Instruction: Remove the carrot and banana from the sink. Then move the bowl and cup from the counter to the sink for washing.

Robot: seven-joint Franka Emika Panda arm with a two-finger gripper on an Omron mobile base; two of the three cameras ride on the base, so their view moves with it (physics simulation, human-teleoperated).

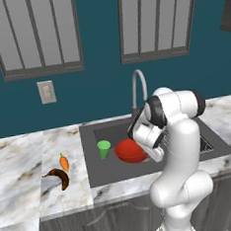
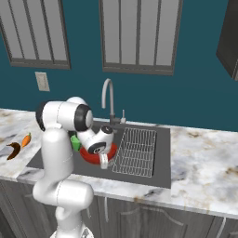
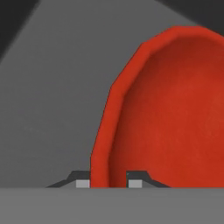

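My gripper (image 3: 108, 183) is shut on the rim of the red bowl (image 3: 175, 113); one fingertip sits on each side of the rim. The bowl (image 1: 129, 151) (image 2: 87, 156) is tilted inside the dark sink (image 1: 92, 164) (image 2: 160, 158), with my hand (image 2: 101, 144) low over it. The green cup (image 1: 104, 149) (image 2: 74, 142) stands upright in the basin, just left of the bowl and partly behind my arm in the right base view. On the marble counter (image 1: 17, 160) left of the sink, the orange carrot (image 1: 64, 162) (image 2: 26, 139) lies beside the dark brown banana (image 1: 58, 178) (image 2: 13, 151).
A curved steel faucet (image 1: 137, 86) (image 2: 108, 95) rises behind the basin. A wire rack (image 2: 135, 148) covers the sink's right half. A wall outlet (image 1: 46, 92) sits above the left counter. More counter (image 2: 204, 158) stretches to the right of the sink.
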